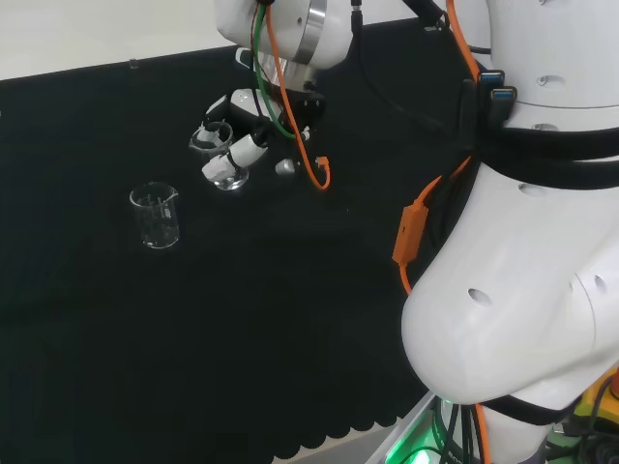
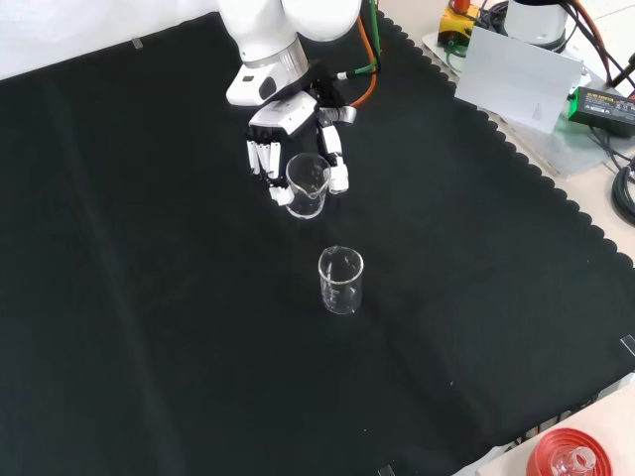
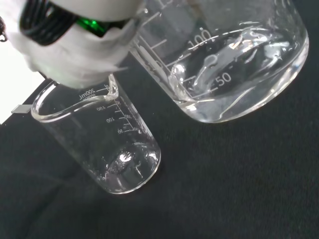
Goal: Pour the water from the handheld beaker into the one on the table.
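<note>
Robot hand [image 2: 298,134] grips clear glass beaker [image 2: 307,184]; another cylindrical beaker [image 2: 340,281] stands upright.

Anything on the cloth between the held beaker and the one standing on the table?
Nothing. In the front view the stretch between the held beaker and the table beaker is bare black cloth; the head view agrees.

The held beaker [image 3: 234,64] reads 100 and 50; the standing beaker [image 3: 99,139] reads 200ml.
</note>
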